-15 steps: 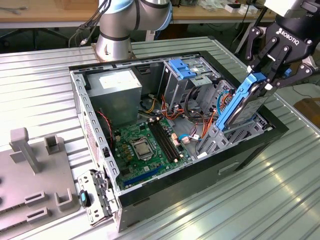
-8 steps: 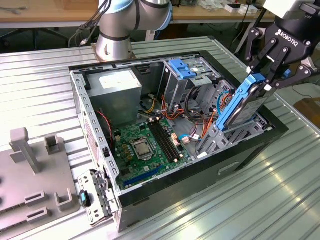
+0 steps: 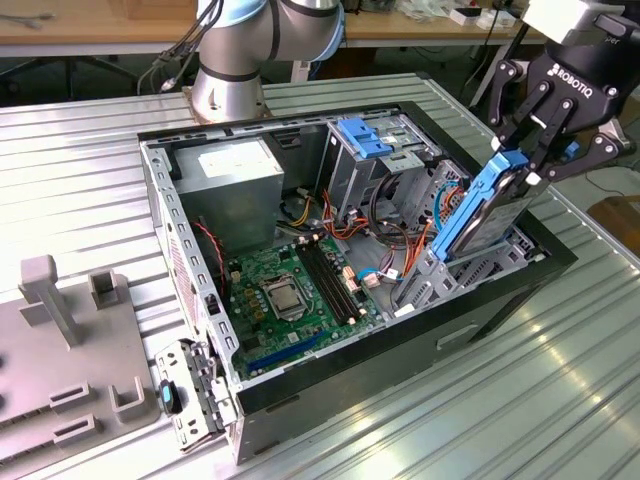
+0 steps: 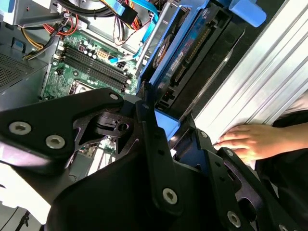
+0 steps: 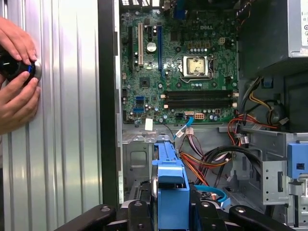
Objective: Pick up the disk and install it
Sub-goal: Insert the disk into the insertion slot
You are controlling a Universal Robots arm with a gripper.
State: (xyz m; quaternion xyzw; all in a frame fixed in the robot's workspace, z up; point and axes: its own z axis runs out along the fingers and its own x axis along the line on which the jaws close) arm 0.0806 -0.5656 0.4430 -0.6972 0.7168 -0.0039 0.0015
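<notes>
Starting from the exterior view's left: a grey fixture (image 3: 70, 330) with a few upright blocks sits on the ribbed metal table (image 3: 520, 400). Just beside it, a loose-looking metal bracket (image 3: 190, 395) with a blue tab stands right at the near corner of the computer case (image 3: 480, 310). The case lies on its side with the panel off, so you look straight in.

Going across, the grey power supply box (image 3: 235, 175) fills the far corner, and the green motherboard (image 3: 290, 290) lies flat on the bottom in front of it. Past a tangle of red and orange cables, the drive cage (image 3: 365, 145) with the blue clip on top stands against the far wall. The arm (image 3: 240, 60) has its base behind the case.

At the exterior view's right end of the case is the disk (image 3: 485, 215). It's up on end and leaning, with blue rails along its edges. Its lower end is down among the grey metal bay brackets in that corner and its upper end pokes above the case rim. The gripper (image 3: 535, 160) is right on top of it, black fingers (image 3: 540, 120) clamped onto the disk's upper end, one on each side.

Somebody's at the table too. In the second wrist view a hand (image 4: 255, 142) rests on the ribbed surface just beside the case's black wall. In the first wrist view two hands (image 5: 17, 82) cup a small dark round object (image 5: 12, 67) on the table
</notes>
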